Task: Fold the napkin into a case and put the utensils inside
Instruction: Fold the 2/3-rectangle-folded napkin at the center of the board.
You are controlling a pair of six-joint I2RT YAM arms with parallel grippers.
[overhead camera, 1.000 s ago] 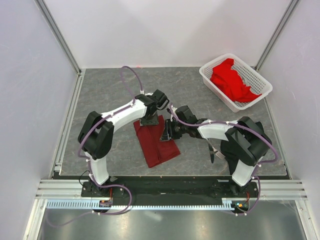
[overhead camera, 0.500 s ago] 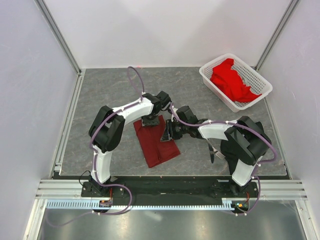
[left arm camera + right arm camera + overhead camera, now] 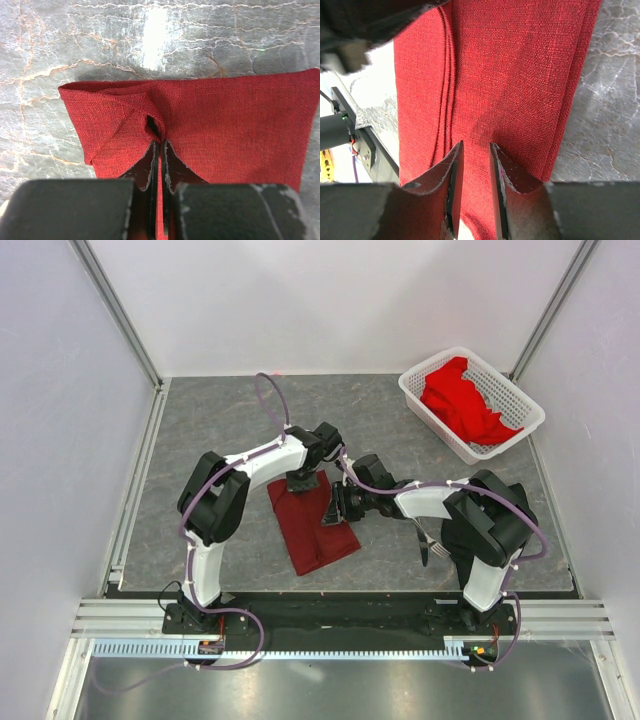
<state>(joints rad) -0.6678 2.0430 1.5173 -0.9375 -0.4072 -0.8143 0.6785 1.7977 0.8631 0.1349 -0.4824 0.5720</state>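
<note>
**A:** Where is the dark maroon-red cloth napkin (image 3: 312, 525)?

**B:** It lies flat on the grey marble-patterned table (image 3: 220, 430), about mid-table, between the two arms. It is folded into a long, narrow rectangle set at a slant. One short end points away from the arm bases and the other toward them.

**A:** And the black two-finger left claw (image 3: 159, 143)?

**B:** It sits at the far short end of the napkin. The left wrist view shows its fingers pressed together with a thin strip of cloth caught between them. The fabric puckers into a small ridge just ahead of the tips, and one corner is drawn inward.

**A:** The right claw (image 3: 476, 147)?

**B:** It is over the napkin's right long edge, just beside the left claw. Its fingers stand a narrow gap apart, tips against the cloth, and red fabric shows in the gap. I cannot tell whether it is pinching any of it. Stacked fold edges run along the cloth on one side of those fingers.

**A:** Any cutlery in sight?

**B:** A slim silver metal fork (image 3: 436, 550) lies on the table near the right arm's base, well apart from the napkin and partly hidden by the arm.

**A:** Further out?

**B:** A white plastic lattice basket (image 3: 420, 390) stands in the far right corner, with a bright red crumpled cloth (image 3: 465, 400) in it.
</note>
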